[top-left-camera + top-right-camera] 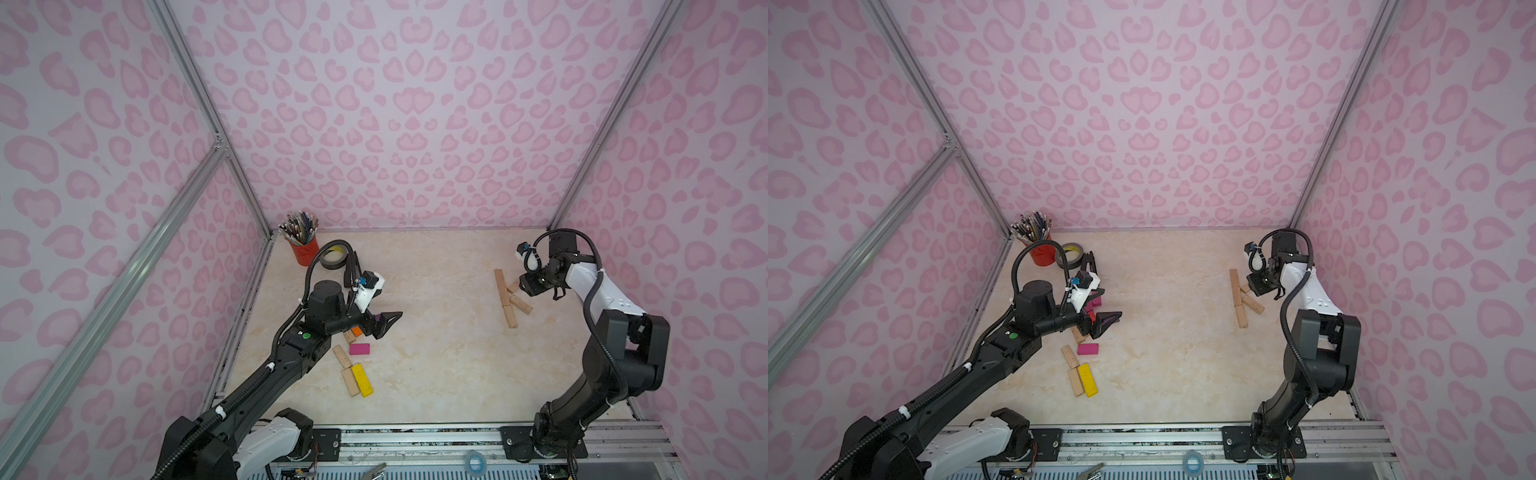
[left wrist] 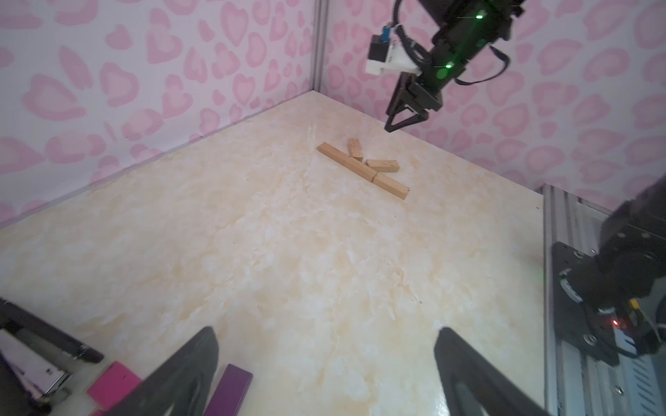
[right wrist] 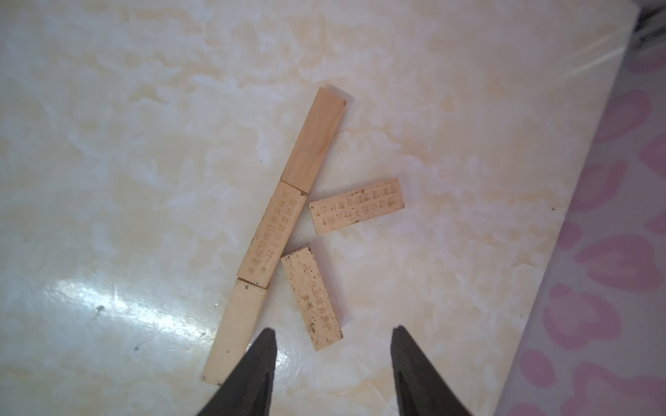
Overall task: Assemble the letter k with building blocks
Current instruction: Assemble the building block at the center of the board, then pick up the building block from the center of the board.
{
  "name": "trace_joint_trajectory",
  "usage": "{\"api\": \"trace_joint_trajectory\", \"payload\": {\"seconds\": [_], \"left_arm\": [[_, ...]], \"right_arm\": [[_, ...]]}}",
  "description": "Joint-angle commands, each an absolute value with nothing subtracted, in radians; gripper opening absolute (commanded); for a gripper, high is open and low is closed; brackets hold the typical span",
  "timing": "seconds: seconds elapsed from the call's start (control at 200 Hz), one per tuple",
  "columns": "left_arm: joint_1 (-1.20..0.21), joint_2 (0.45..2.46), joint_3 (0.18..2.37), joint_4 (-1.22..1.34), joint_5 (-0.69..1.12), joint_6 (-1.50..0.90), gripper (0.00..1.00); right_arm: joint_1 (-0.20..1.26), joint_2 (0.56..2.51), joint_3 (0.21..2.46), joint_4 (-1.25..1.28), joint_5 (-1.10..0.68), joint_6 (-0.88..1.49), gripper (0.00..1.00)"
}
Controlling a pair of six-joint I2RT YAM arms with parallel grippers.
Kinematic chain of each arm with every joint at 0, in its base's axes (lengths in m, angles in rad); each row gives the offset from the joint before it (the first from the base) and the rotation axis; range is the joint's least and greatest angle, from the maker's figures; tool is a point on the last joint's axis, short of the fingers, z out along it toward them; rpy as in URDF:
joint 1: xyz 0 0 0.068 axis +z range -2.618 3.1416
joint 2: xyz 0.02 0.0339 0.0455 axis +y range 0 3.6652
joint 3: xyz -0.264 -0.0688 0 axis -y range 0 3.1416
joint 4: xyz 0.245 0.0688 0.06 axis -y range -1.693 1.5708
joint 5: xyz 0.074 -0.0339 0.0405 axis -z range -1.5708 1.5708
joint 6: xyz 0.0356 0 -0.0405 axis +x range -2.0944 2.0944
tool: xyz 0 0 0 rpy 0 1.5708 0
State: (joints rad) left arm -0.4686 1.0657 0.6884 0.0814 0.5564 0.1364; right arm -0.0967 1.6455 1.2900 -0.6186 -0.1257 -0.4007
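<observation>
Hovering over the wooden building blocks (image 3: 274, 234), the right gripper (image 3: 333, 329) is holding its claw spread and is pinching nothing. Three of these blocks are lying end to end as a straight stem on the table (image 1: 436, 374), well to the right. Two angled bars (image 3: 356, 205) are lying just beside the stem's middle. The left gripper (image 2: 326, 331) is likewise presenting a spread, empty claw, hanging near the loose purple block (image 2: 230, 390), magenta block (image 1: 359, 348) and yellow block (image 1: 361, 379).

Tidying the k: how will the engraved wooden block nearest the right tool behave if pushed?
Lying flat, the engraved wooden block probably slides, not tips or rolls. The glossy marbled tabletop likely lets it skid. Wooden, so presumably stiff.
</observation>
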Motion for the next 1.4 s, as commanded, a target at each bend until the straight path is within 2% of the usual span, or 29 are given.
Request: {"api": "trace_joint_trajectory", "payload": {"seconds": [0.0,0.115,0.215,0.39,0.596,0.766,0.936,1.096,1.286,1.396], "left_arm": [[-0.468,1.069,0.714,0.098,0.331,-0.017,0.91],[-0.460,1.106,0.771,0.023,0.178,-0.146,0.87],[-0.435,1.147,0.814,-0.049,0.061,-0.296,0.81],[-0.390,1.236,0.856,-0.147,-0.061,-0.447,0.72],[-0.379,1.297,0.865,-0.272,-0.168,-0.529,0.61],[-0.379,1.265,0.784,-0.330,-0.166,-0.585,0.56],[-0.379,1.154,0.632,-0.383,-0.166,-0.677,0.51],[-0.379,1.080,0.517,-0.406,-0.125,-0.707,0.48],[-0.386,1.087,0.462,-0.390,-0.062,-0.730,0.42],[-0.390,1.117,0.457,-0.363,-0.037,-0.725,0.42]], "right_arm": [[-0.085,1.549,1.232,-0.532,-0.155,0.029,0.59],[-0.031,1.413,1.153,-0.493,-0.156,0.243,0.61],[0.057,1.287,1.077,-0.474,-0.104,0.400,0.69],[0.335,1.098,0.939,-0.401,0.024,0.601,0.86],[0.671,1.126,0.929,-0.390,0.145,0.696,0.88],[0.854,1.217,0.985,-0.384,0.191,0.713,0.88],[0.956,1.329,1.040,-0.381,0.197,0.698,0.88],[0.992,1.386,1.057,-0.374,0.193,0.684,0.88],[0.999,1.406,1.057,-0.371,0.189,0.683,0.88],[0.999,1.406,1.049,-0.371,0.195,0.683,0.88]]}}
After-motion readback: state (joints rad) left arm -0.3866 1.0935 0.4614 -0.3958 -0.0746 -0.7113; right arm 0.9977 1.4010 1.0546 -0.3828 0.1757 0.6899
